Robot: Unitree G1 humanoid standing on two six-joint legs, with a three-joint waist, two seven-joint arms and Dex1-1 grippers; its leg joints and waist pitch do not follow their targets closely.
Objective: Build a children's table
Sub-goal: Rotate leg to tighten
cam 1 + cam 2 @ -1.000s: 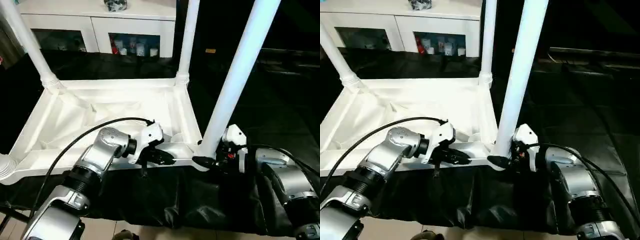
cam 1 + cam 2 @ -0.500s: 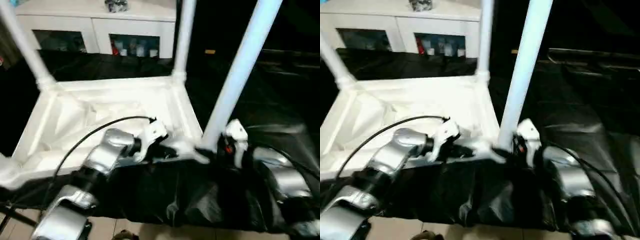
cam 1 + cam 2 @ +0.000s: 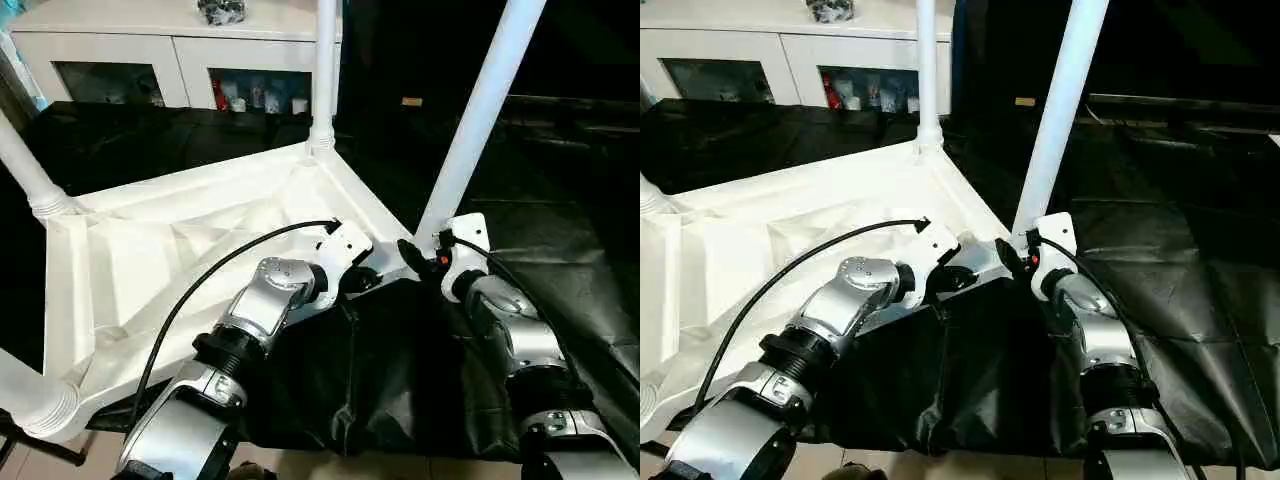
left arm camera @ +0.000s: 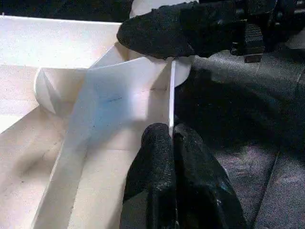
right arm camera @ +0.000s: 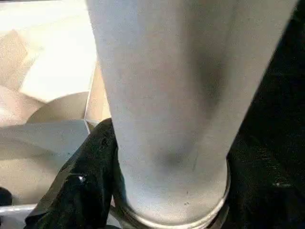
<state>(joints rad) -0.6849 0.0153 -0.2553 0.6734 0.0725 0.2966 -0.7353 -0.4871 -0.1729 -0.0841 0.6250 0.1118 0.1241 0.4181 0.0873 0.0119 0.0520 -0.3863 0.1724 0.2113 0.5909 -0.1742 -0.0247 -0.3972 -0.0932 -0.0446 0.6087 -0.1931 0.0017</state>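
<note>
At the near corner, the left claw (image 4: pixel 172 143) pinched the table's (image 3: pixel 150 260) rim while the right claw (image 3: pixel 418 258) clasped the leg (image 3: pixel 475 120); uneven pulling could twist that leg loose.

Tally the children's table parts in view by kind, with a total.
Table top: 1, lying upside down on the black cover.
Legs standing in its corner sockets: 4, near right, far, left, near left.
Total: 5 parts.
</note>
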